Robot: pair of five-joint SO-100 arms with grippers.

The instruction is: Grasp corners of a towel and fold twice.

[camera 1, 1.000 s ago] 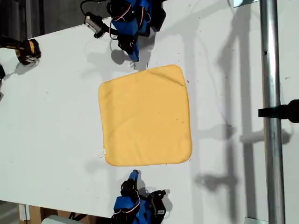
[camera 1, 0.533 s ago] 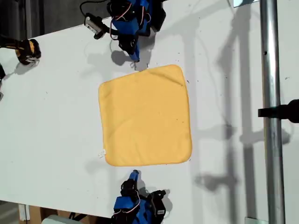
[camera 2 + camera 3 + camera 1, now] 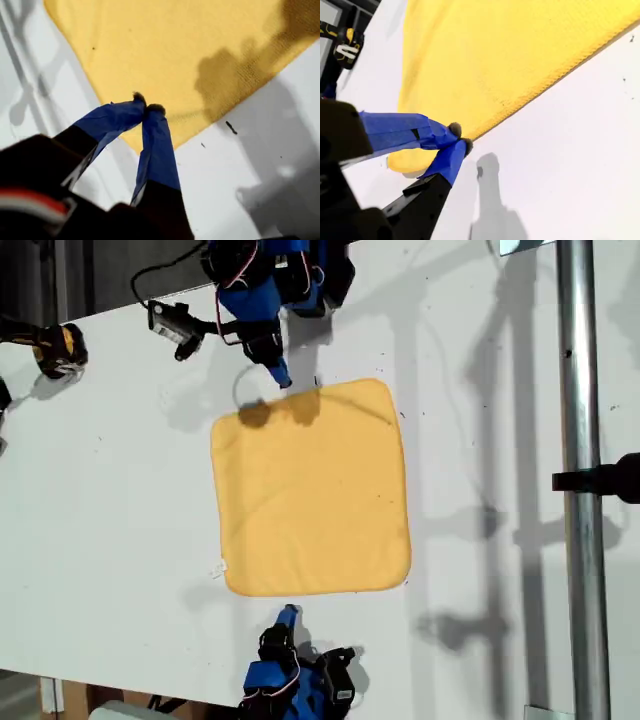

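A robotics lab or workshop bench. A plain white counter [image 3: 120,490] carries blue robot arms with exposed wiring, and a metal pole [image 3: 583,480] with a black clamp [image 3: 605,480] stands at the exterior view's right.

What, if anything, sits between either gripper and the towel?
Nothing visible does. My first gripper and my second gripper, both shut, are at opposite edges of the towel, with only bare table nearby.

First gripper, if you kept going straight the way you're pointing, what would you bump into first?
Probably the towel. My first gripper has its jaws closed and points at the yellow cloth near one edge, though I can't judge how high above it I am.
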